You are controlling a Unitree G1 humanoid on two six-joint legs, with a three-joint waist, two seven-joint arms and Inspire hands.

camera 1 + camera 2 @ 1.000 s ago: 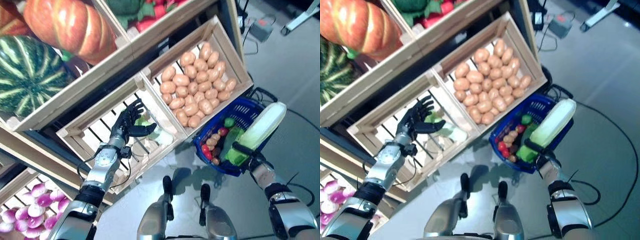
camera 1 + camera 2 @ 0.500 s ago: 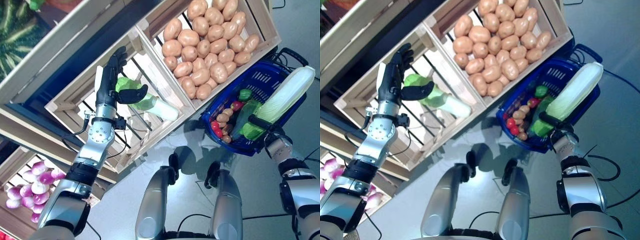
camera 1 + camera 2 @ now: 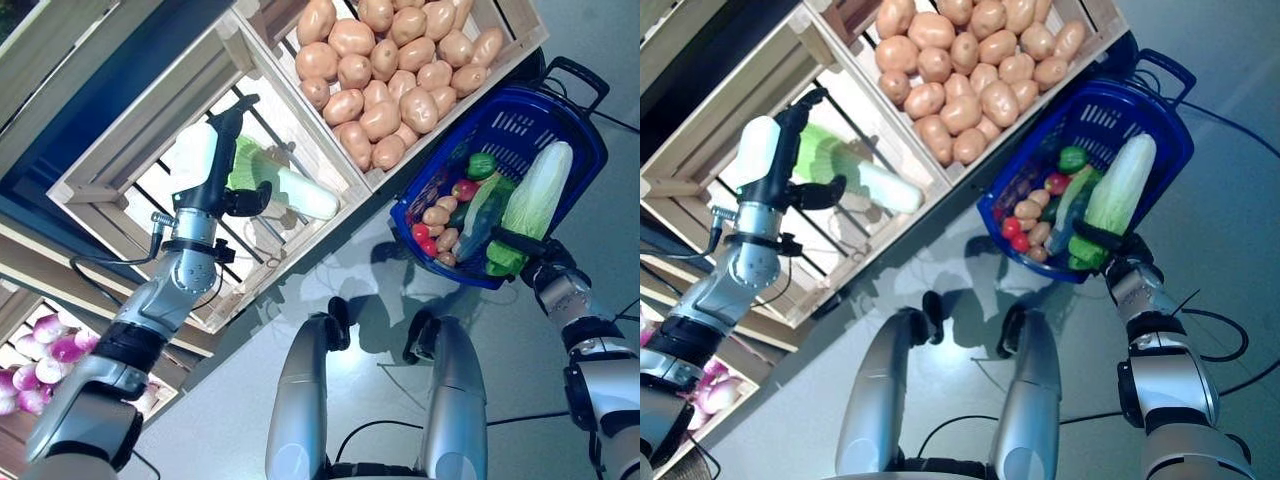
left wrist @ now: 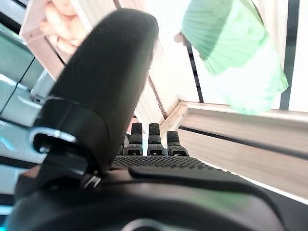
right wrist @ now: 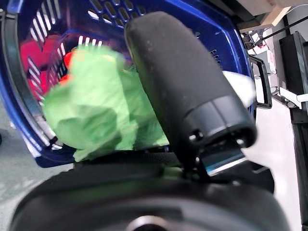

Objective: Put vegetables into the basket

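My right hand (image 3: 535, 255) is letting go of the leafy end of a long pale-green napa cabbage (image 3: 535, 195) in the blue basket (image 3: 515, 125) on the floor. The right wrist view shows my thumb (image 5: 187, 91) across its green leaves (image 5: 96, 110). Small red, brown and green vegetables (image 3: 445, 215) lie in the basket. My left hand (image 3: 210, 185) is open inside a slatted wooden crate. Its fingers are straight and its thumb is clear of the green end of a second napa cabbage (image 3: 300, 192), also in the left wrist view (image 4: 231, 57).
The slatted crate (image 3: 140, 130) sits on the wooden stand at my left. A second wooden crate (image 3: 525, 45) stands right beside it, its corner close to the basket's far rim. Grey floor (image 3: 620, 60) lies to the right of the basket.
The camera has tilted down. My right hand has lowered its cabbage from above the rim into the basket. My left hand has closed in on the cabbage in the crate.
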